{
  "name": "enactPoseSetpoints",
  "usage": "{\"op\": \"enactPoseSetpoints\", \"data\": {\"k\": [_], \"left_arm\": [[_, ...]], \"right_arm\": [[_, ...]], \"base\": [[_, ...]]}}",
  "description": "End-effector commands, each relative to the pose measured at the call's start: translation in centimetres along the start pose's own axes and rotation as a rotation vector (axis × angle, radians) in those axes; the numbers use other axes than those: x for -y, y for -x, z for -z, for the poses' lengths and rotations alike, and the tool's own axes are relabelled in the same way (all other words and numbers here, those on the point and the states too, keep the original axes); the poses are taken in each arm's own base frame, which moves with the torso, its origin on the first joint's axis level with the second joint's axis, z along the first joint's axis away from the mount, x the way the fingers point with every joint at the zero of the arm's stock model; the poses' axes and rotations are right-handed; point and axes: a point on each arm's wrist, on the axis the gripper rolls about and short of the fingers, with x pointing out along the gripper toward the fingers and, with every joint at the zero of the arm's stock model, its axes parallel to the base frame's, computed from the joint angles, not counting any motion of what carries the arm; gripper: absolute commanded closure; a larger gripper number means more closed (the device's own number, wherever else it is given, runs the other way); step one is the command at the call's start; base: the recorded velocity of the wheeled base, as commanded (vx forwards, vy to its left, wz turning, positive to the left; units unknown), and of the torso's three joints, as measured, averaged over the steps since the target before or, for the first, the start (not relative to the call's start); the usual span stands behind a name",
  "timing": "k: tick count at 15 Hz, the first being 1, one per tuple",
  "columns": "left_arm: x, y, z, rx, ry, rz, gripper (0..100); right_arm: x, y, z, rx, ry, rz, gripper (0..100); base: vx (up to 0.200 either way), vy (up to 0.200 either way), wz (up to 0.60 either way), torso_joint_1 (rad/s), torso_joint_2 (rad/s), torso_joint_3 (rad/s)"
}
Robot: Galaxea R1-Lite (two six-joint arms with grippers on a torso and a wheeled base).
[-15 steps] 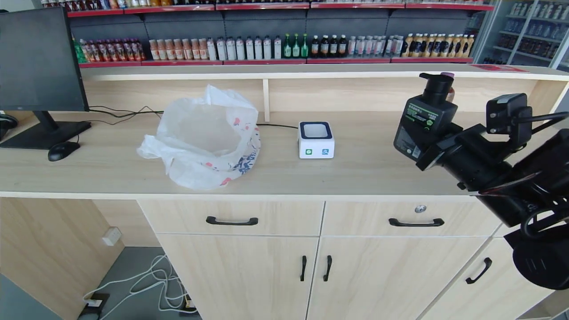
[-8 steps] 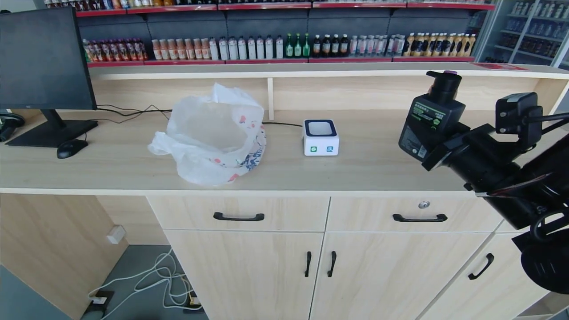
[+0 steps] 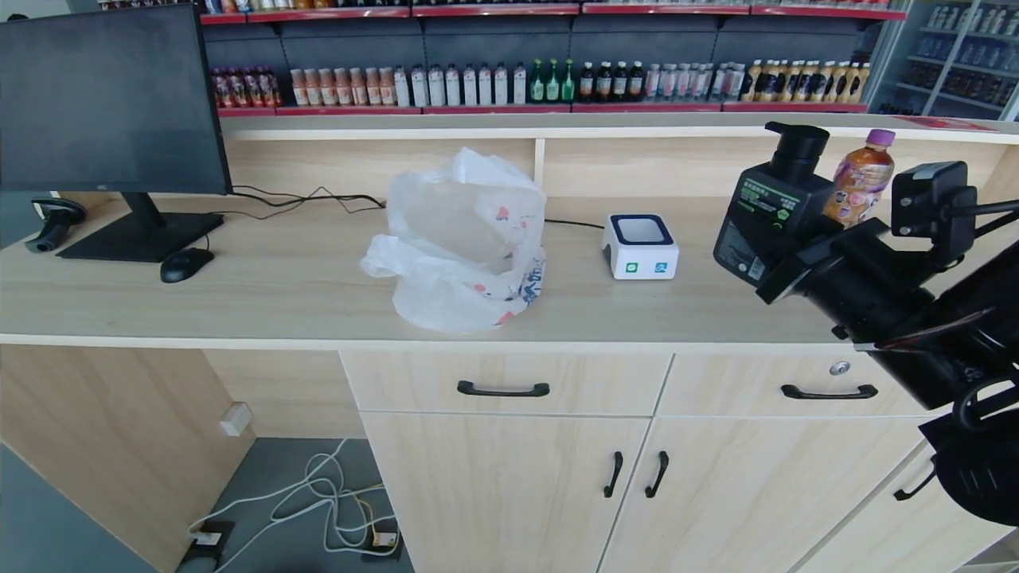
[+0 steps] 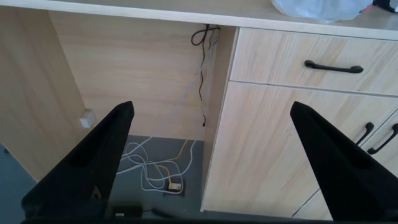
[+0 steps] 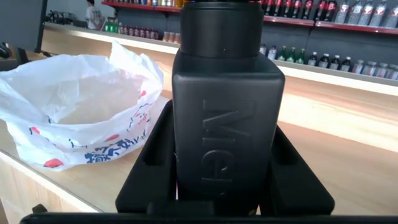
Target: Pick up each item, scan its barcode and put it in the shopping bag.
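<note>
The right gripper (image 3: pixel 788 259) has its fingers clamped on the lower body of a black square plastic bottle with a round pump top (image 3: pixel 766 219), holding it roughly upright in the air over the right part of the pale wooden counter (image 3: pixel 263 290). It sits to the right of the small white cube scanner (image 3: pixel 641 248), and a white plastic shopping bag with red and blue print (image 3: pixel 466 255) stands open-mouthed farther left. The left gripper (image 4: pixel 211 109) is held out level in front of the counter, a little above the height of its top, its two dark fingers (image 4: pixel 93 168) spread wide apart with nothing between them.
</note>
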Motion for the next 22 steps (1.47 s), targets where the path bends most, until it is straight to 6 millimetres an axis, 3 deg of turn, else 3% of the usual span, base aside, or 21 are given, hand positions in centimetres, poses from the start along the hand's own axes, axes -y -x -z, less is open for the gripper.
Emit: {"op": "enactPoseSetpoints", "data": {"k": [1, 7, 12, 18, 22], "left_arm": [[0.00, -0.01, -0.01, -0.001, 0.000, -0.001, 0], [0.00, -0.01, -0.01, -0.001, -0.001, 0.001, 0], [0.00, -0.01, -0.01, -0.001, -0.001, 0.002, 0], [0.00, -0.01, -0.01, -0.001, -0.001, 0.001, 0], [0.00, -0.01, -0.01, -0.001, -0.001, 0.002, 0]], "right_arm": [[0.02, 0.24, -0.55, 0.013, 0.003, 0.001, 100], [-0.11, 0.26, -0.64, 0.015, 0.002, -0.002, 100], [-0.14, 0.20, -0.70, 0.018, 0.002, -0.004, 100], [-0.13, 0.14, -0.70, 0.020, 0.002, -0.003, 100], [-0.08, 0.00, -0.92, 0.030, 0.004, -0.002, 100]], "base": [[0.000, 0.200, 0.00, 0.002, 0.00, 0.002], [0.000, 0.200, 0.00, 0.005, 0.00, 0.001], [0.000, 0.000, 0.00, 0.000, 0.00, 0.000], [0.200, 0.000, 0.00, 0.002, 0.01, 0.003], [0.000, 0.000, 0.00, 0.000, 0.00, 0.000]]}}
